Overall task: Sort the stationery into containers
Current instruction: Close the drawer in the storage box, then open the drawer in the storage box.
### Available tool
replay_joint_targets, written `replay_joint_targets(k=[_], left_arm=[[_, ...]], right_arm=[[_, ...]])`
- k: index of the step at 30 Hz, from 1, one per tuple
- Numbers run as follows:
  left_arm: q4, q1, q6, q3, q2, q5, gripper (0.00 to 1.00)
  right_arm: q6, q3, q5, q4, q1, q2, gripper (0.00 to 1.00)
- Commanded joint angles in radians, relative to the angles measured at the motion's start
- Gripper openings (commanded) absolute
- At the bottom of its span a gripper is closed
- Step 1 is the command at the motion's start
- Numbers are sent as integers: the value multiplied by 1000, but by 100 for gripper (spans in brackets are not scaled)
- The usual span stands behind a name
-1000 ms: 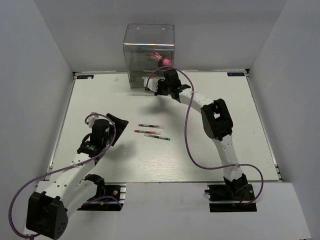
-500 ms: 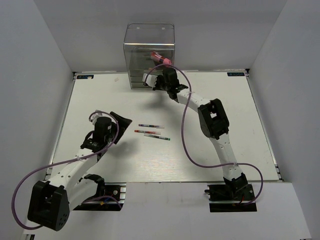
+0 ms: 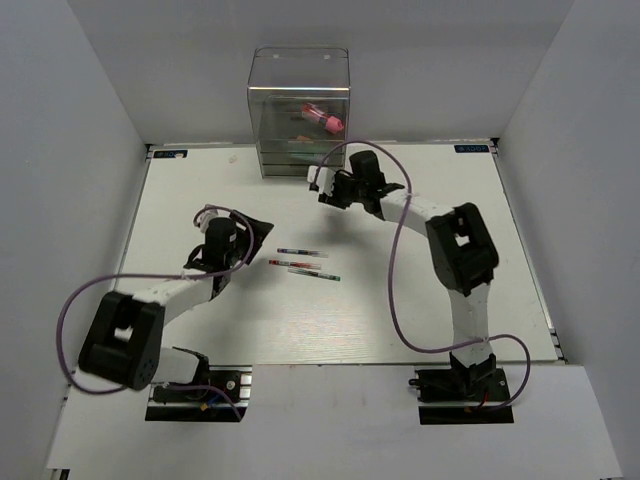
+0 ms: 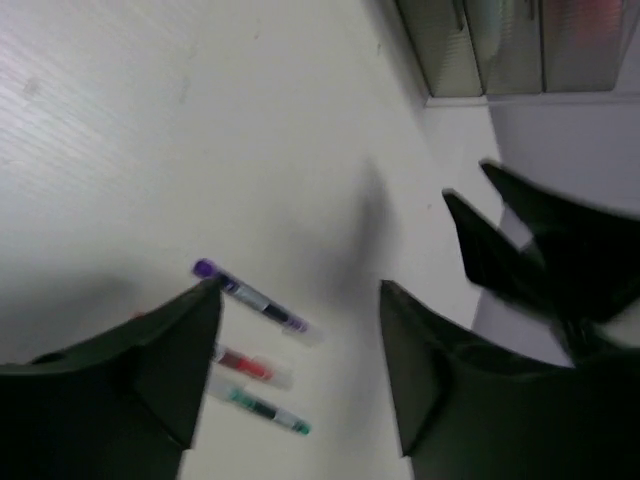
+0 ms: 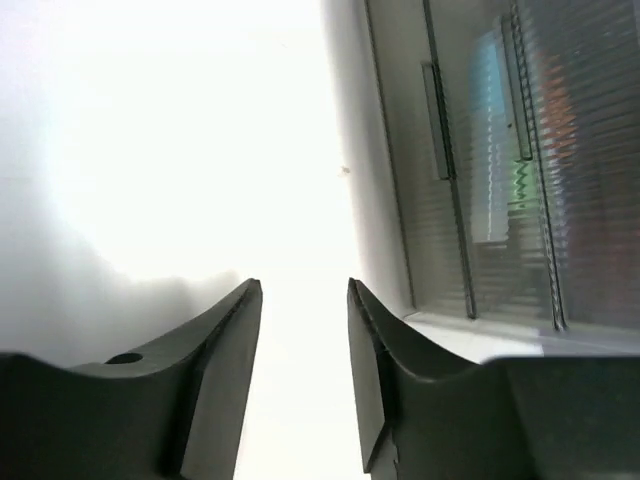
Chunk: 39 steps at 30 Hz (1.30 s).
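Three thin pens lie side by side mid-table: purple (image 3: 300, 252), red (image 3: 293, 264), green (image 3: 315, 274). They also show in the left wrist view: purple (image 4: 250, 297), red (image 4: 245, 365), green (image 4: 265, 410). My left gripper (image 3: 258, 232) (image 4: 300, 290) is open and empty, just left of the pens and above the table. The tall clear box (image 3: 300, 110) stands at the back; a pink tube (image 3: 325, 117) and pale blue-green bars (image 3: 305, 155) sit on its shelves. My right gripper (image 3: 322, 186) (image 5: 303, 290) is open and empty, just in front of the box (image 5: 480, 160).
The white table (image 3: 450, 300) has a raised frame along its edges. Grey walls close in the left, right and back. My right arm's dark fingers (image 4: 540, 250) show in the left wrist view, near the box (image 4: 490, 45).
My right gripper has drawn back from the box front, toward the near right. My left arm has reached forward and right, bringing its open gripper close to the pens.
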Motion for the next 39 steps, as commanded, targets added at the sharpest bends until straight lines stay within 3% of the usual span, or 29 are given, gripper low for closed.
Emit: replay_joint_targets(k=[1,2,3,5,8,10,12,15,30,39], left_arm=[[246,3,-30,97,134,11,68],[316,3,-46,139,180,11,53],[347,3,-57,164,229,11,45],[441,3,-116,242,381,44,33],[635,3,-213,334,593,89,29],[705,3,-274,396,697,130,36],[733,3,-328,501,823,152,48],[664,3,-328,624,904,123,55],[446,3,-290,934,1085,38,59],[400,3,-261,1054,1154,-5,51]], right_arm=[[134,-134,-153,42,-8,-177,46],[171,-153,-154,30,-16,-232,41],[197,-165,-166,7,-22,-251,19],[226,-217,-188,-16,-37,-303,0],[244,-296,-210,-50,-54,-374,0],[245,-354,-210,-65,-63,-409,15],[246,-401,-211,-77,-68,-449,21],[251,-443,-210,-73,-85,-487,24],[263,-497,-225,-56,-137,-523,27],[255,-497,-236,-62,-148,-523,27]])
